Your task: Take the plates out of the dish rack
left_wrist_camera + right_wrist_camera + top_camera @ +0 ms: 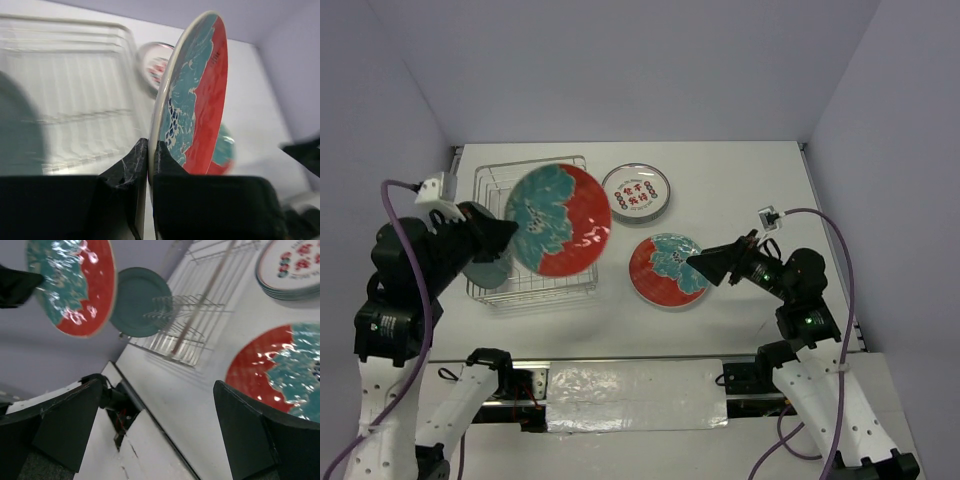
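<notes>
Left gripper (506, 236) pinches the rim of a red-and-teal floral plate (560, 220), holding it face up above the right side of the dish rack (483, 182). I'd judge it mid-unload: next, carry it right and lay it flat, probably onto the matching floral plate (668, 272) on the table (750, 180). Right gripper (698, 262), spread wide and empty, hovers just right of that spot, ready to take the held plate. 1 dark teal plate (488, 272) stands in the rack's near-left corner; white character plates (636, 192) lie beyond.

1. A robot test booth, not a home kitchen.
2. Bare pale walls (620, 70) box in a plain white worktop (740, 170).
3. Purple cables (848, 290) trail off the left arm (400, 270) and right arm (795, 285).
</notes>
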{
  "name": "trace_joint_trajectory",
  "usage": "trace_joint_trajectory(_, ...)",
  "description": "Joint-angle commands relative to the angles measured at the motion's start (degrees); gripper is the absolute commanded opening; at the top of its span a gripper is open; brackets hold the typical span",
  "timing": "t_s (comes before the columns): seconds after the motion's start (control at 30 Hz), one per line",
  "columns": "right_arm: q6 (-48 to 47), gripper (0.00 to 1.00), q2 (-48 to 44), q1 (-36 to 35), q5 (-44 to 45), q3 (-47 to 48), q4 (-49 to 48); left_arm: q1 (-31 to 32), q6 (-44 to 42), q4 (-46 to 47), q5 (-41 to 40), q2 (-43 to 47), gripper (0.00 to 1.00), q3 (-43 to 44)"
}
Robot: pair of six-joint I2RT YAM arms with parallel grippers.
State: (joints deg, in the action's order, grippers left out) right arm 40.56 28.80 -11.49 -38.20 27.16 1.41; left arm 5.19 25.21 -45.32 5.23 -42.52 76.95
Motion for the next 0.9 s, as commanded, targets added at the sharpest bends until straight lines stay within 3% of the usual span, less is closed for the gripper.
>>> trace_joint_trajectory(0.0,4.71,1.00,-0.76,-1.43,-5.14,5.34,-10.13,0.26,16.14,24.29,21.03,5.07,0.00,-8.11)
trace_joint_trajectory(0.17,4.44,1.00,2.05,-5.02,0.12,7.48,-8.26,0.26,23.65,38.09,31.14,10.44,0.00,-19.01)
trace_joint_trajectory(0.43,4.00,0.94,11.97,-21.02,10.59,8.00,-12.48,0.26,26.20,42.51,35.19,12.55,0.00,-26.40)
trace_joint_trajectory(0.53,3.66,0.86,16.72,-24.89,12.35,9.75,-14.06,0.26,26.38,43.73,36.25,12.64,0.00,-28.78)
trace_joint_trajectory(0.57,3.39,0.79,18.21,-25.77,12.79,10.02,-14.68,0.26,26.55,44.17,36.60,12.73,0.00,-29.31)
trace_joint_trajectory(0.6,3.13,0.58,18.75,-26.21,13.84,10.11,-15.03,0.26,26.47,44.26,36.60,12.64,0.00,-29.66)
trace_joint_trajectory(0.63,3.30,0.49,19.10,-26.92,14.37,9.93,-15.55,0.26,26.12,44.00,36.60,12.47,0.00,-30.27)
trace_joint_trajectory(0.67,4.08,0.19,19.63,-27.01,15.33,9.58,-17.04,0.26,25.86,43.65,36.78,12.03,0.00,-30.45)
trace_joint_trajectory(0.7,4.53,0.09,19.72,-27.01,15.95,8.80,-17.92,0.26,25.50,43.39,36.95,11.85,0.00,-31.06)
trace_joint_trajectory(0.87,7.43,0.00,19.46,-27.10,17.98,6.24,-23.46,0.26,24.62,42.77,36.78,10.44,0.02,-33.61)
